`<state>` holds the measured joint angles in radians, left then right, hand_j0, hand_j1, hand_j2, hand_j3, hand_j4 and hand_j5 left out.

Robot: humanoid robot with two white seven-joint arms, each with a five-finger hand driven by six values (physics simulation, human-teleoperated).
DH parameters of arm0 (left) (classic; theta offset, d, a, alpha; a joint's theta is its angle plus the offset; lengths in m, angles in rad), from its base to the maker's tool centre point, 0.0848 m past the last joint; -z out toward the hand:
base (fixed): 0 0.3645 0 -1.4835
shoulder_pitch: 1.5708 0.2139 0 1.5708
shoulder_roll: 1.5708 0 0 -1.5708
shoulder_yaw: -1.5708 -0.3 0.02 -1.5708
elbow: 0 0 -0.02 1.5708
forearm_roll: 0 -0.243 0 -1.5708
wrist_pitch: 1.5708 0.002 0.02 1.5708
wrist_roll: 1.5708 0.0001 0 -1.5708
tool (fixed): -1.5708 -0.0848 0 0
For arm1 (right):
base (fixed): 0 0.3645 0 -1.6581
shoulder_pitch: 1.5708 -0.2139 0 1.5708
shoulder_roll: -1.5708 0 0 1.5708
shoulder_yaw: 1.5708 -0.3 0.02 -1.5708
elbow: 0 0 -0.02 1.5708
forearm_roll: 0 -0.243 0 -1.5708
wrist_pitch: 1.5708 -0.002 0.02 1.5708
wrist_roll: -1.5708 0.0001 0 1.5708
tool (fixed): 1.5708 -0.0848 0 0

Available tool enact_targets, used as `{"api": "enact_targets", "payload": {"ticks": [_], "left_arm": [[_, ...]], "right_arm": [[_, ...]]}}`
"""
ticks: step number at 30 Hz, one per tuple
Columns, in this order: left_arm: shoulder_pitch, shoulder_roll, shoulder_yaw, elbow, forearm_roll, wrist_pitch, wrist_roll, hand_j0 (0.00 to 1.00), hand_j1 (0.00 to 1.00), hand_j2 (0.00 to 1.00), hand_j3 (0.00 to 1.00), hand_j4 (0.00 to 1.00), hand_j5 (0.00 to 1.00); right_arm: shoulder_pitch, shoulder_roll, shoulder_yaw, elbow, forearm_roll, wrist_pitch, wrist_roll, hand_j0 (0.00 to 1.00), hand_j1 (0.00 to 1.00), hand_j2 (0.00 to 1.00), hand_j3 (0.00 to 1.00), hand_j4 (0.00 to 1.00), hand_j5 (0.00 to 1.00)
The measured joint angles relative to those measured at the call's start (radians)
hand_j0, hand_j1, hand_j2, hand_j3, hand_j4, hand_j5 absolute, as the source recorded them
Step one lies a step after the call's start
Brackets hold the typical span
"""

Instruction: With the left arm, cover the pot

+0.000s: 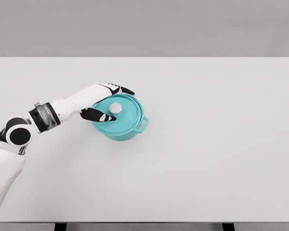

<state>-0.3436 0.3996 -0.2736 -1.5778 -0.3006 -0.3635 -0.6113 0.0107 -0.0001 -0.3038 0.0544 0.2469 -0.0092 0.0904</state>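
Note:
A teal pot (pixel 127 129) stands on the white table (pixel 207 144), left of the middle, with a side handle (pixel 143 123) pointing right. Its teal lid (pixel 123 113) with a white knob (pixel 115 107) lies on top of the pot. My left hand (pixel 111 103) is at the lid's left edge, fingers spread: the thumb (pixel 100 116) reaches over the near-left rim and the other fingers (pixel 119 89) lie along the far-left rim. The knob sits between thumb and fingers, untouched. The right arm does not show.
The left forearm (pixel 62 108) crosses the table from the lower left, its shoulder (pixel 17 134) at the left edge. The table's front edge runs along the bottom of the view.

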Motion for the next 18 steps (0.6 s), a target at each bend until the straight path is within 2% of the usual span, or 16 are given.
{"api": "enact_targets", "payload": {"ticks": [11,13,14,18], "left_arm": [[0.0,0.007,0.032,-0.032,0.008,-0.001,0.0,0.84,0.84,0.84,0.84,0.84,0.84],[0.014,0.015,0.054,-0.049,0.008,-0.005,0.0,0.88,0.88,0.88,0.88,0.88,0.88],[0.015,0.021,0.067,-0.059,0.008,-0.007,0.0,1.0,1.0,1.0,1.0,1.0,1.0],[0.055,0.044,0.141,-0.095,0.008,-0.01,0.0,1.0,1.0,1.0,1.0,1.0,1.0]], "right_arm": [[0.0,0.0,0.0,0.0,0.0,0.0,0.0,1.0,1.0,1.0,1.0,1.0,1.0],[0.0,0.0,0.0,0.0,0.0,0.0,0.0,1.0,1.0,1.0,1.0,1.0,1.0],[0.0,0.0,0.0,-0.001,0.0,0.0,0.0,1.0,1.0,1.0,1.0,1.0,1.0],[0.0,0.0,0.0,0.0,0.0,0.0,0.0,1.0,1.0,1.0,1.0,1.0,1.0]]}}
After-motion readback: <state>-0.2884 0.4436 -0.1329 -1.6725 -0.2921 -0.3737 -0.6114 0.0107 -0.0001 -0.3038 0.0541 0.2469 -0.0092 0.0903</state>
